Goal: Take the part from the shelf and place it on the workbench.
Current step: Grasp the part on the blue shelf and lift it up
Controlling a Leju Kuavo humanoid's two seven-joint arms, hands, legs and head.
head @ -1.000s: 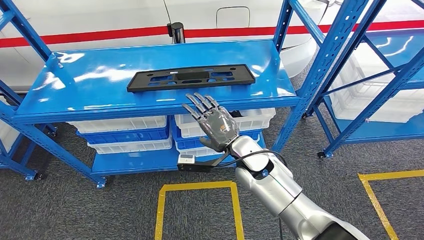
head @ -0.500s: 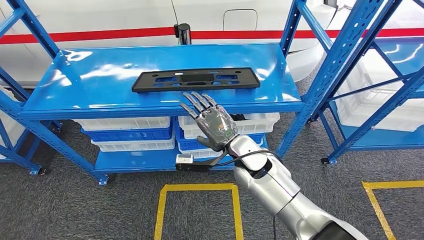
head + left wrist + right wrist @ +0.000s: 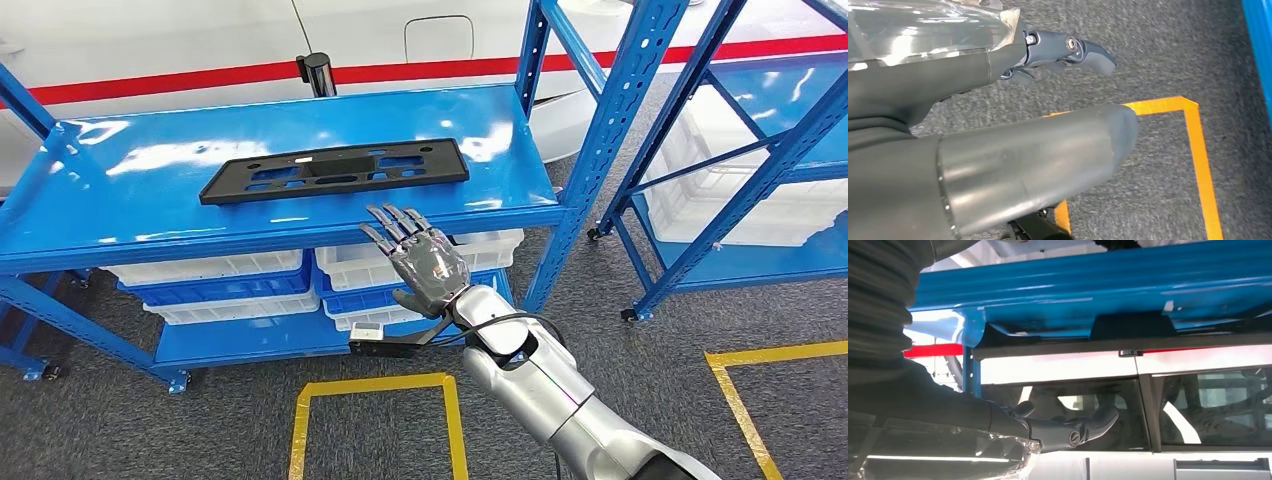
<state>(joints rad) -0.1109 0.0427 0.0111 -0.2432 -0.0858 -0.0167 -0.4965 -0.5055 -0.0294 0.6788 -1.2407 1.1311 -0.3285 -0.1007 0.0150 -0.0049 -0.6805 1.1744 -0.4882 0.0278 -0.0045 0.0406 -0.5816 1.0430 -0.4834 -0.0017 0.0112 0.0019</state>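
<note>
Clearly the reach comes first: the right hand (image 3: 425, 262), fingers spread and holding nothing, hovers just short of the blue shelf (image 3: 120, 205) edge, while the black part (image 3: 335, 170) lies flat on the shelf's top. It should slide over the part's near edge before closing. White bins (image 3: 215, 268) sit below the shelf; yellow floor tape (image 3: 372, 388) marks grey carpet.

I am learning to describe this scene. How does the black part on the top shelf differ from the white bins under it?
The black part is flat, long and dark with cut-out holes; the white bins are box-shaped and pale. The black part lies alone on the open top shelf; the white bins sit stacked with blue bins on a lower level. The right robot hand touches neither.
</note>
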